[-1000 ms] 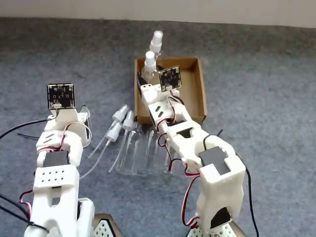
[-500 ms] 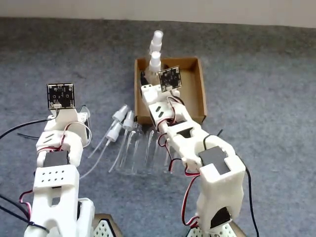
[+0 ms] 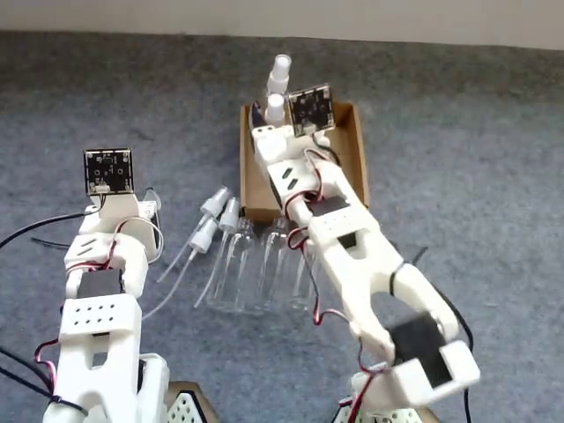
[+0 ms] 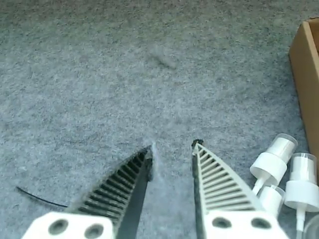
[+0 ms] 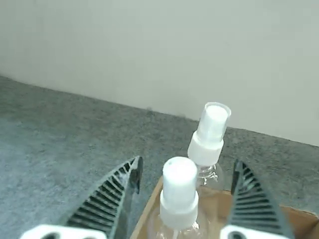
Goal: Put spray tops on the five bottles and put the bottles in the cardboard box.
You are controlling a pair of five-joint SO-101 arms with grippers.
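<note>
Grey carpet (image 3: 458, 132); right pincer (image 5: 187, 162) apart astride bottle (image 5: 178, 195) at box (image 3: 360, 163) corner (left pincer (image 4: 172, 145) apart)

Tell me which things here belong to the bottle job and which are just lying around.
Job:
brown cardboard box
two capped clear plastic bottles standing in it
three uncapped clear bottles lying outside it
three loose white spray tops

Just there:
grey carpet
pale wall

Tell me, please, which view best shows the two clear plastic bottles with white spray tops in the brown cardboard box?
The right wrist view: both bottles stand close up, upright, between the open right gripper's fingers. The high view has their tops beside that arm; the left wrist view catches the box's edge.
</note>
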